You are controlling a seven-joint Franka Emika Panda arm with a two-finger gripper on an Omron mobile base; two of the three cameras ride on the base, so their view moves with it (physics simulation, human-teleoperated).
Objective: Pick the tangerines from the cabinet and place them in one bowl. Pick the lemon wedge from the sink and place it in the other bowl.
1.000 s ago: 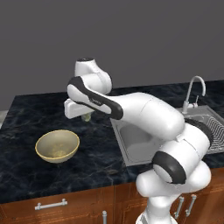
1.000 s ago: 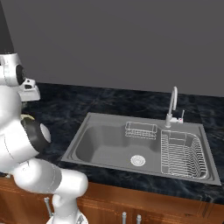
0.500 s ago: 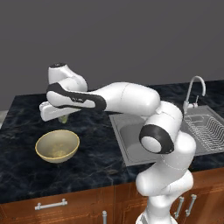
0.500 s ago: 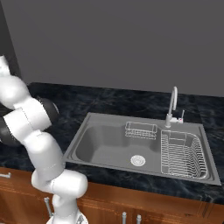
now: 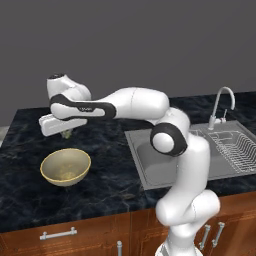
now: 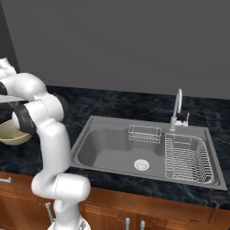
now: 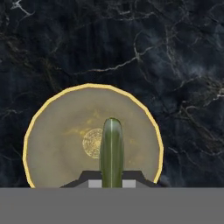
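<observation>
While I hover above the tan-yellow bowl [image 7: 65, 131], my fingers [image 7: 131, 180] pinch the lemon wedge [image 7: 112, 148].
The bowl sits on the dark surface [image 5: 105, 150].

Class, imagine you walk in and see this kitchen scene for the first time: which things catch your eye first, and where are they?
The white arm sweeps left across the black marble counter, its gripper shut on the lemon wedge above the tan-yellow bowl. In the hand view the wedge hangs over the bowl's pale inside. To the right lies the steel sink, with its wire dish rack and curved faucet.
</observation>
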